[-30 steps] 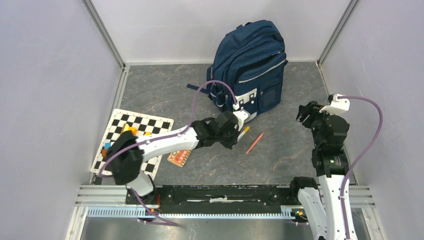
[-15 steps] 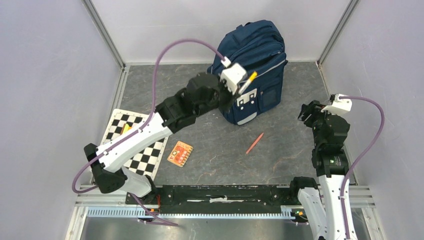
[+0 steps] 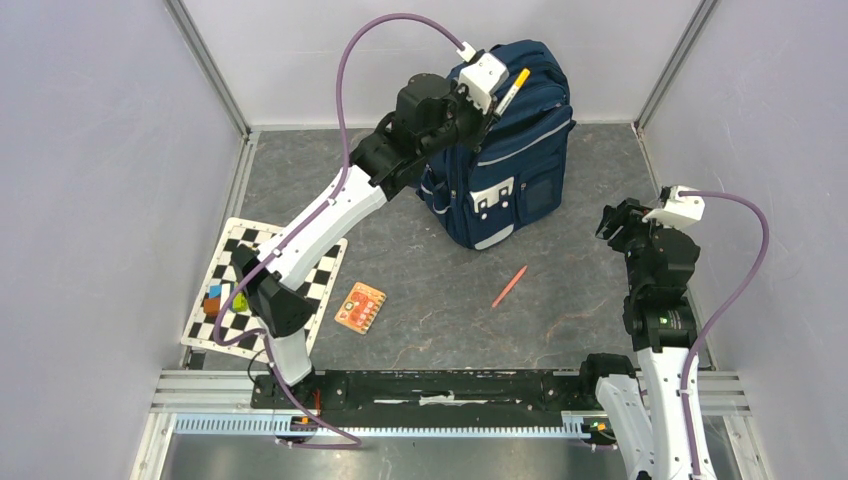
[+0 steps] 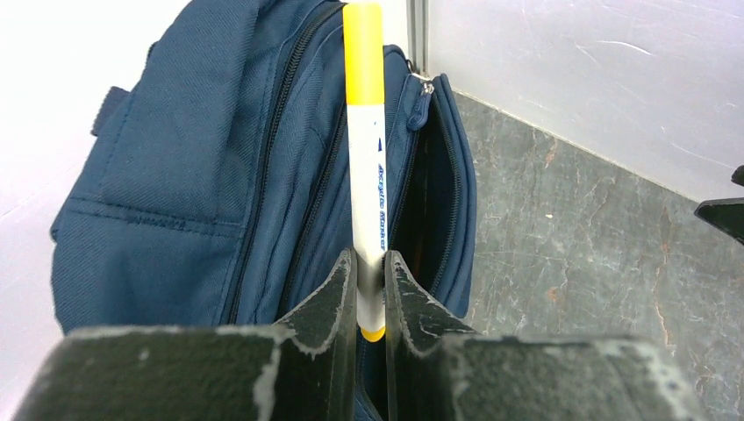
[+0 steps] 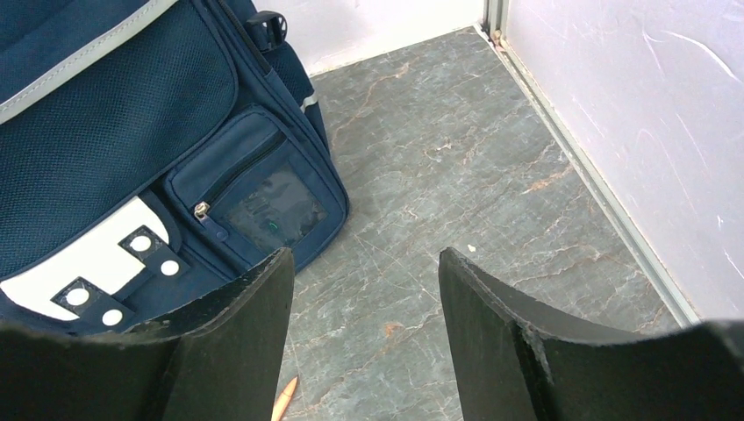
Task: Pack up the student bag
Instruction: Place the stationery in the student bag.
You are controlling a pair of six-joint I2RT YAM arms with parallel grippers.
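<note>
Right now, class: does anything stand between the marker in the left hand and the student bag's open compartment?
Nothing visible does. The left hand grips the marker at the top of the student bag. The unzipped compartment gapes right beside the marker, with no strap or flap seen across its mouth.

Our left arm point(image 3: 320, 215) stretches from its base at the near edge diagonally toward the far edge of the table point(image 3: 420, 290), with its elbow folded low near the near-left corner. Our left gripper point(image 4: 370, 263) is held high, jaws pinched tight on a marker point(image 4: 365, 158). Our right arm point(image 3: 660, 290) stands folded upright by the right edge. Our right gripper point(image 5: 364, 263) tilts downward, jaws spread wide.
</note>
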